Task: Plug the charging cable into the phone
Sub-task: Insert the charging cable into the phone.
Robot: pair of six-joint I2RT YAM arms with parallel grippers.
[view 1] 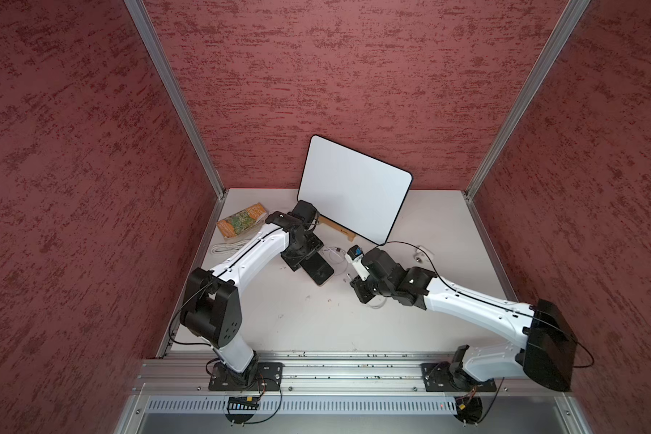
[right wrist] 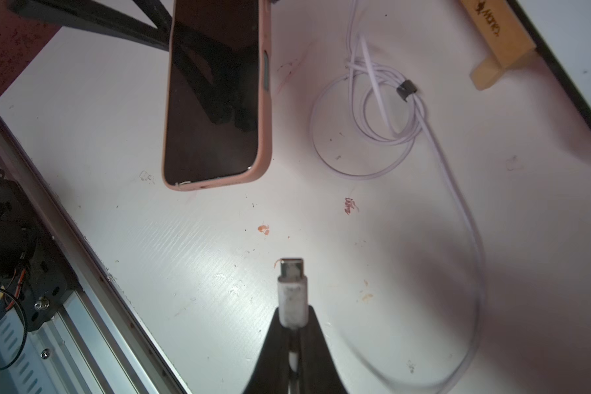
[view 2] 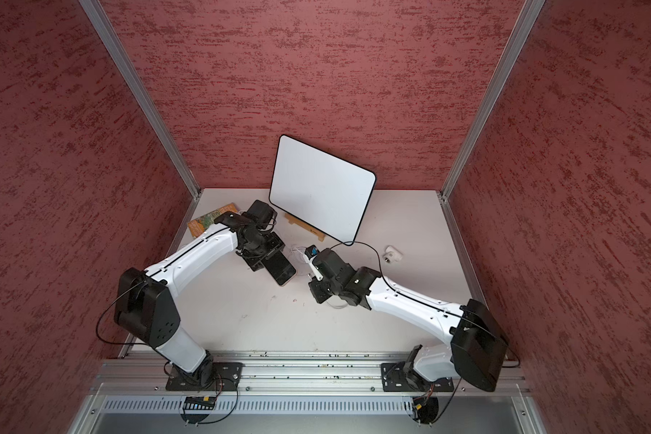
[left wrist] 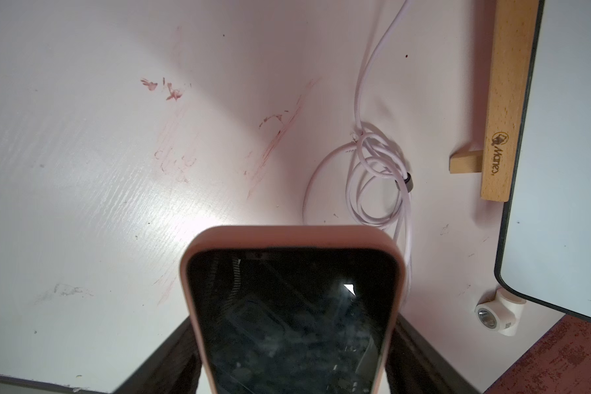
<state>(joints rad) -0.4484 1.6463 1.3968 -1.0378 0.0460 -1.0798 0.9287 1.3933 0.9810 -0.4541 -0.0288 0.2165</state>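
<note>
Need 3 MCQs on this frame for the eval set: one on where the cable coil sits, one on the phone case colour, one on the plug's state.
1. Relative to the phone, the charging cable has its coil lying:
A) on its screen
B) on the table, between it and the wooden stand
C) off the table edge

2. The phone's case edge is:
A) green
B) blue
C) pinkish tan

3. The plug is:
A) seated in the phone
B) loose on the table
C) clamped in the right gripper, apart from the phone

Key:
1 B, the right wrist view shows the coil flat between them.
2 C, the rim round the dark screen is pinkish tan.
3 C, the jaws are shut on the plug's white body, with bare table between its tip and the phone.
</note>
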